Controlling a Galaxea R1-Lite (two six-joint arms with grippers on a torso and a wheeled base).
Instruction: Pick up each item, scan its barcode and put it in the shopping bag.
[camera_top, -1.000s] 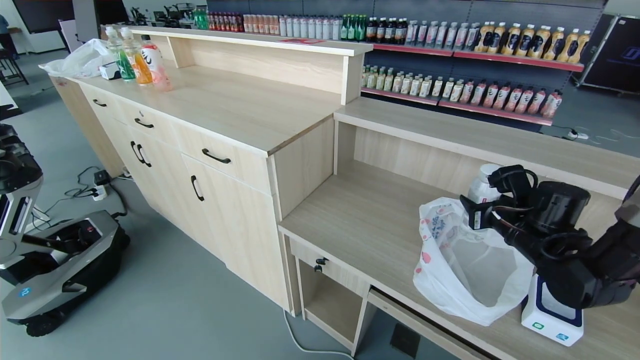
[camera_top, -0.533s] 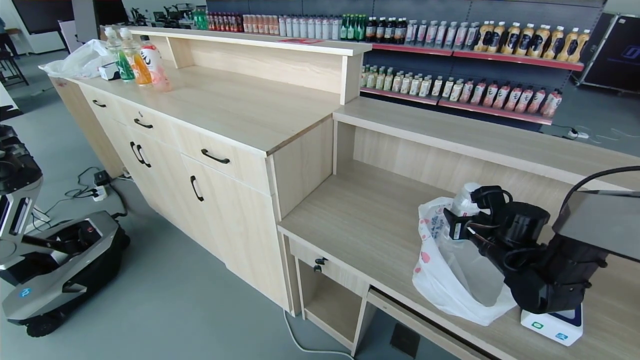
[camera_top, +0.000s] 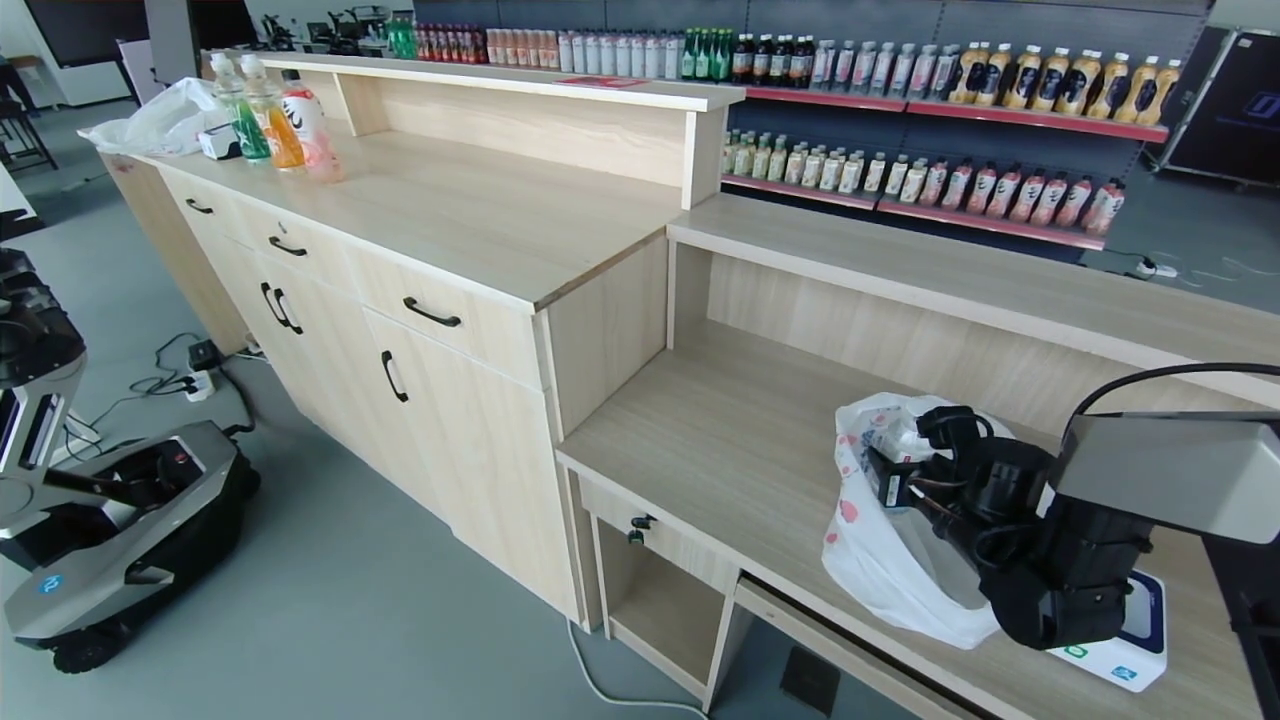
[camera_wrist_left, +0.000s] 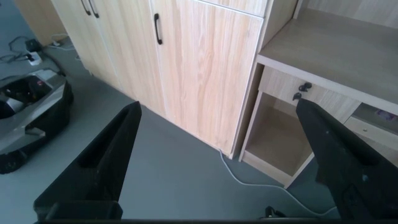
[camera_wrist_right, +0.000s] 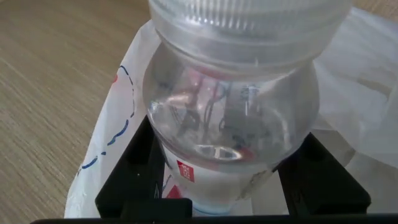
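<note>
Holding the bottle (camera_wrist_right: 233, 106) in my right gripper (camera_top: 905, 470), jaws clamped on its body so it can't slip above the bag (camera_top: 880, 560). It hangs at the open mouth, not yet let go. Scanner (camera_top: 1120, 655) sits just beside the bag, which keeps scan-to-bag travel short. Left gripper (camera_wrist_left: 217, 106) is spread wide and empty, parked over the floor, clear of the work. Farther off, three bottles (camera_top: 275, 120) wait on the counter, likely next.

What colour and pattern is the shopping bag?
The bag is translucent white with pink blotches and blue markings; the head view shows it best.
</note>
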